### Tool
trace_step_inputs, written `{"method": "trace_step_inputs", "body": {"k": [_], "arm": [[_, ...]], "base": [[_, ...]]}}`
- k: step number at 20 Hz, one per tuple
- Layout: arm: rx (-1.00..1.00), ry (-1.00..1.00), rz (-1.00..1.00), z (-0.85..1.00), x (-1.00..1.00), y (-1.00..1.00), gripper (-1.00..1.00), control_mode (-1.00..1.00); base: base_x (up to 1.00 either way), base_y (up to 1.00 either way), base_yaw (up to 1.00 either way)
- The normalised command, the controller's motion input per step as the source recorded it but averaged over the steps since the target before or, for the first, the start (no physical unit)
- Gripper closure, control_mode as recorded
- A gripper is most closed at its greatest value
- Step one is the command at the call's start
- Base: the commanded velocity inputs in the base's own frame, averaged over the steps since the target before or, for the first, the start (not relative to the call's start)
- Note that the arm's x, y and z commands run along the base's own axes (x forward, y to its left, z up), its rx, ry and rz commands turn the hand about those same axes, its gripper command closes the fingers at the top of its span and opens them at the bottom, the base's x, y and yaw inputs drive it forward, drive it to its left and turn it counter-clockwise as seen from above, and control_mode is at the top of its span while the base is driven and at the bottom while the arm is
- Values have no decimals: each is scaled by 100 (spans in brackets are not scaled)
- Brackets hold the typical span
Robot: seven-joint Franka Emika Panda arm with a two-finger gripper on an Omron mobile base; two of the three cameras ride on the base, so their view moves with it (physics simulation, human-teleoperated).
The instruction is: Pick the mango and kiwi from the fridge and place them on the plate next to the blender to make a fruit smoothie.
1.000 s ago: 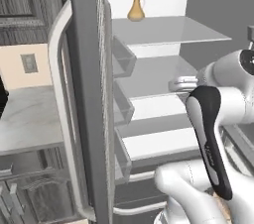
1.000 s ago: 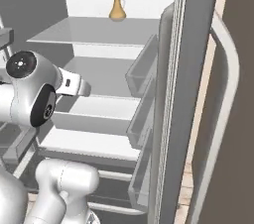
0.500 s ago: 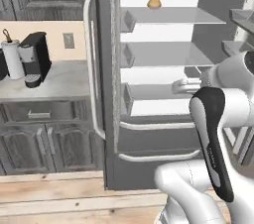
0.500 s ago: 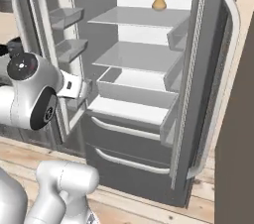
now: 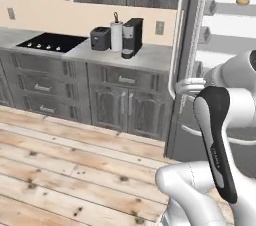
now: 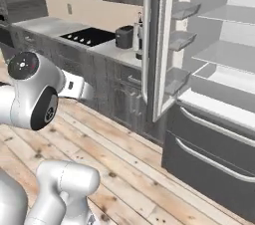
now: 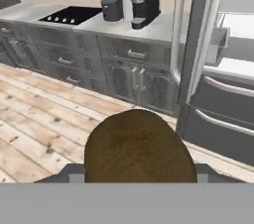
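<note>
Gripping kiwi (image 7: pixel 139 146) — jaws level, floorward.

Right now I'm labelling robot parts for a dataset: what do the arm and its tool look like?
The glossy white rounded arm has a long black inset panel with small pale lettering; its joint carries a dark round cap with a white centre mark. Small grey finger pads of the tool show.

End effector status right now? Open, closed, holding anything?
End effector: closed on the kiwi, the brown oval fruit sitting between its fingertips in the hand view.
</note>
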Motion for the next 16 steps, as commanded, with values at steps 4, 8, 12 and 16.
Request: {"method": "trace_step_inputs", "body": {"k": [4, 8, 12, 16], "arm": [[0, 0, 0, 0, 0, 0, 100, 100], [0, 0, 0, 0, 0, 0, 100, 100], [0, 0, 0, 0, 0, 0, 100, 100], [0, 0, 0, 0, 0, 0, 100, 100]], "base": [[-13, 84, 62], [60, 25, 57], [84, 14, 55], [41, 26, 66]]}}
